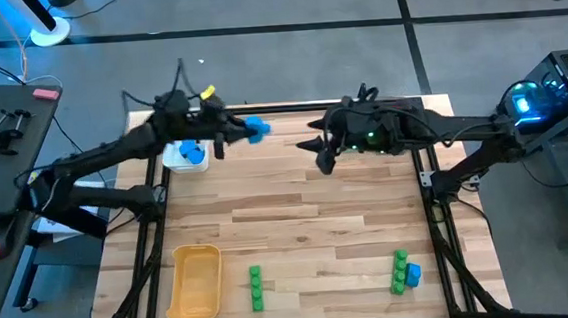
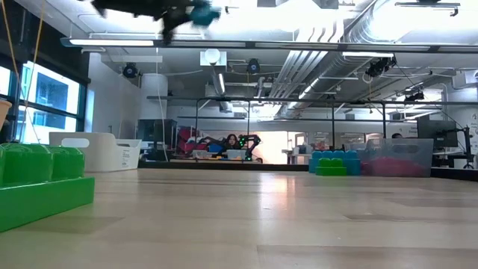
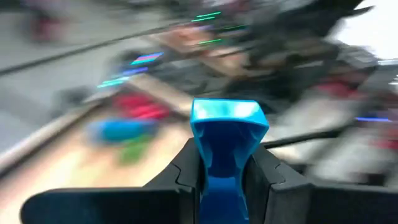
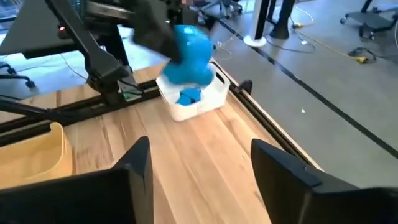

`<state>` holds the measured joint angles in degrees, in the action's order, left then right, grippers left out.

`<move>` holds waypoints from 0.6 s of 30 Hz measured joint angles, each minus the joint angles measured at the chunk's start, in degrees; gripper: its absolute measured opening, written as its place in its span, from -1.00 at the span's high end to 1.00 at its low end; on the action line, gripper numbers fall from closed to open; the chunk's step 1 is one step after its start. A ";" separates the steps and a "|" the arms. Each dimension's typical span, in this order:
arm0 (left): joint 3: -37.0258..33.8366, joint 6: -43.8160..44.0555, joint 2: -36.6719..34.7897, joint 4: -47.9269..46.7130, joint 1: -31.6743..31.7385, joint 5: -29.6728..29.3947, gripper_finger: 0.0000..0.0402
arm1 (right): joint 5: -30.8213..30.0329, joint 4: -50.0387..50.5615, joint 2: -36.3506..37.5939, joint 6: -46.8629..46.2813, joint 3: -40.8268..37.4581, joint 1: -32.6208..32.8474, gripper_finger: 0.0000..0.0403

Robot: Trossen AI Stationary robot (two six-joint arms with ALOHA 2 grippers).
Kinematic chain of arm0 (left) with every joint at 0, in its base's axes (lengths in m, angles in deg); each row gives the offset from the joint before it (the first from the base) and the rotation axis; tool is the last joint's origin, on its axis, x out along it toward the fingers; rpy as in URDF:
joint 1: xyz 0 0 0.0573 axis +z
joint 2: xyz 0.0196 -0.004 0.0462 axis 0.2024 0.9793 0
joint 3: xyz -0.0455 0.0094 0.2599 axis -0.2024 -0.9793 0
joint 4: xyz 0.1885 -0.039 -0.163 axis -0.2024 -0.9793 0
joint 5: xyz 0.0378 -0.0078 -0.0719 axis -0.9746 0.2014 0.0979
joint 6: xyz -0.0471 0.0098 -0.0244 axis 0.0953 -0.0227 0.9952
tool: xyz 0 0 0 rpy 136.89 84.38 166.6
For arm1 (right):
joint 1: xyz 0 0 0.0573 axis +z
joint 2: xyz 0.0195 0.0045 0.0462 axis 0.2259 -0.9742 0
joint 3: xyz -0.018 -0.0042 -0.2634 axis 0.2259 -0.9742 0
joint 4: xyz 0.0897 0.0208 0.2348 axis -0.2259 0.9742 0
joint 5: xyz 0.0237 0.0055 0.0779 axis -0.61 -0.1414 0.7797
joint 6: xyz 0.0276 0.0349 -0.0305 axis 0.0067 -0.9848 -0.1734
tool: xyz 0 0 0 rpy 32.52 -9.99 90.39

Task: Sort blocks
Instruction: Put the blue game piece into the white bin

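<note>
Our left tool (image 1: 252,130) is clamped on a blue block (image 1: 258,130), raised near the white tray (image 1: 174,162). We should centre over it before releasing. Our right tool (image 4: 199,171) waits with fingers apart.

tray (image 1: 195,286) at table's (image 1: 307,207) front left, two block (image 1: 256,288) clusters to its right, smaller tray (image 1: 176,162) at back left
</note>
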<state>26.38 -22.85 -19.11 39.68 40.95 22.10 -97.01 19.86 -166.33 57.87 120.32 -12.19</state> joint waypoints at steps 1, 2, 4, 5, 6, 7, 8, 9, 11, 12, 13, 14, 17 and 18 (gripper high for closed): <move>0.00 -2.33 -1.96 -5.99 1.25 -5.44 0.76 | -0.21 1.24 0.56 -0.99 0.00 -0.05 0.12; 0.00 -4.58 -3.78 -11.96 2.31 -12.51 0.76 | -0.59 2.63 1.07 -2.12 0.00 -0.13 0.12; 0.00 -7.19 -6.44 -23.64 3.55 -29.01 0.76 | -1.69 5.42 1.53 -4.03 0.00 -0.13 0.12; 0.00 -7.48 -7.18 -28.99 4.05 -36.31 0.76 | -2.35 6.77 1.60 -4.51 0.00 -0.13 0.12; 0.00 -7.05 -7.64 -33.63 4.60 -42.34 0.76 | -2.99 8.24 1.59 -4.65 0.00 -0.13 0.12; 0.00 -5.62 -7.79 -37.76 5.27 -47.03 0.75 | -3.41 9.20 1.55 -4.71 0.00 -0.13 0.12; 0.00 -3.54 -7.79 -41.22 6.01 -50.16 0.74 | -3.47 9.85 1.54 -4.71 0.00 -0.19 0.12; 0.00 -1.22 -7.50 -44.07 6.90 -52.43 0.72 | -3.56 10.21 1.49 -4.71 0.00 -0.46 0.12; 0.00 3.74 -6.02 -48.30 8.49 -56.03 0.70 | -3.66 10.20 1.30 -4.83 0.00 -1.12 0.12; 0.00 5.37 -4.91 -49.42 9.35 -56.89 0.68 | -3.65 10.23 1.19 -5.32 0.00 -1.52 0.12; 0.00 6.30 -3.65 -49.53 10.25 -56.99 0.67 | -3.63 10.20 1.15 -5.72 0.00 -2.03 0.12; 0.00 6.52 -2.48 -49.01 11.10 -56.96 0.65 | -3.63 10.20 1.13 -5.95 0.00 -2.52 0.12; 0.00 5.53 0.89 -46.63 13.16 -56.96 0.55 | -3.62 10.21 1.10 -7.35 0.00 -3.81 0.12; 0.00 5.06 1.94 -46.08 13.53 -56.96 0.50 | -3.31 10.23 1.03 -7.62 0.00 -4.06 0.12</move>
<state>26.38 -17.79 -17.17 -6.40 54.48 -34.86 -100.32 30.08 -165.30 50.25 120.32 -16.25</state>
